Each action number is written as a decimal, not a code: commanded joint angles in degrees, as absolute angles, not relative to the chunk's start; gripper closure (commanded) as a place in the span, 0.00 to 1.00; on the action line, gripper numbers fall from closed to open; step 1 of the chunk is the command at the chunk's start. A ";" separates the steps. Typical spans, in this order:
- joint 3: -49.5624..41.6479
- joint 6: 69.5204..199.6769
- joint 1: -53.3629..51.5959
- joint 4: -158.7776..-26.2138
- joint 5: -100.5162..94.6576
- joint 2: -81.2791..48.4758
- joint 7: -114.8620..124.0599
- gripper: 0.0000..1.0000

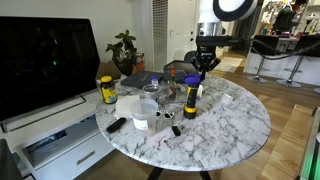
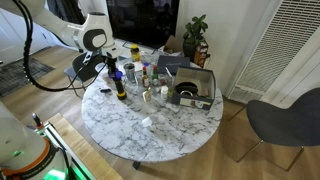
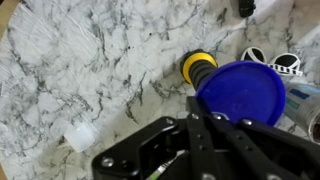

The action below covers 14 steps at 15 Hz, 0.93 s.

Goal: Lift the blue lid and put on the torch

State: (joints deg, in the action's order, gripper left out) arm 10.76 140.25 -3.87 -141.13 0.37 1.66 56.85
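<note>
In an exterior view: black Robotiq gripper (image 1: pixel 203 66) hangs just above the slim upright black-and-yellow torch (image 1: pixel 190 101) on the round white marble table (image 1: pixel 240 125). The small round plastic blue lid (image 1: pixel 191 82) is at the torch's top, under the fingers. A yellow-lidded jar (image 1: pixel 107 90) stands well apart from the torch. In an exterior view: gripper (image 2: pixel 111 66) over torch (image 2: pixel 120 86), blue lid visible at the torch's top; open grey box (image 2: pixel 193 90) well apart from the torch, across the table (image 2: pixel 160 135). Wrist view: gripper (image 3: pixel 205 112) pinches the near rim of the blue lid (image 3: pixel 240 90). The torch (image 3: pixel 197 68) pokes out past the lid's edge, so the lid is off-centre. Can't tell if they touch.
</note>
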 commanded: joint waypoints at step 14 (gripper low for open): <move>9.03 140.66 -4.96 -141.05 -0.89 0.71 53.84 0.50</move>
